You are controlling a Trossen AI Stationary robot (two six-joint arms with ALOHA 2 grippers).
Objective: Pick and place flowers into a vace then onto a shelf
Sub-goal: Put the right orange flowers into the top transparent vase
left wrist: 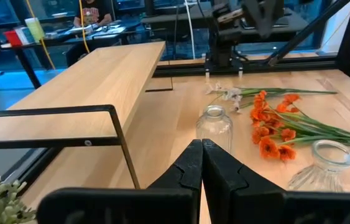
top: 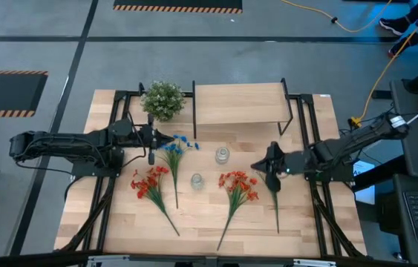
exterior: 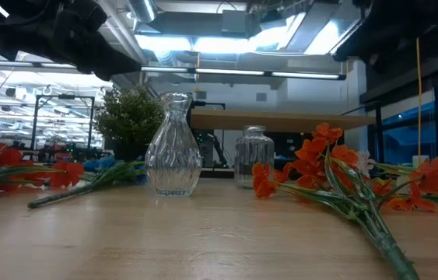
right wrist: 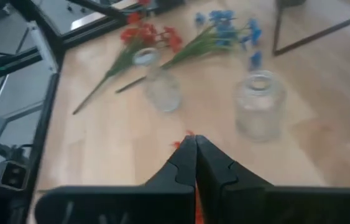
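Looking across your bench (top: 119,230) from its near edge, you see two red-orange sprays lying flat: one red-orange spray (top: 151,184) on the left half, the other red-orange spray (top: 238,185) on the right half, both with stems trailing toward the near edge. Between their blooms stands a fluted glass vase (top: 197,181), upright and holding nothing. Just right of the second spray lies the pale white-green spray (top: 274,194), its head under your right gripper (top: 256,166).

That right gripper hangs over the bench on the right side, jaws clenched with nothing between them. A little farther back, a clear glass jar (top: 223,155) stands upright, also holding nothing. Left of it the blue spray (top: 175,148) lies on the bench, its blooms just beside your left gripper (top: 170,138), whose jaws are likewise clenched on nothing.

At the far edge the shelf (top: 238,104) stands on its thin black legs, its board bare. Beside it, at the far left, sits a bushy green-white potted plant (top: 163,99). None of the four sprays is in a vase or on the shelf.
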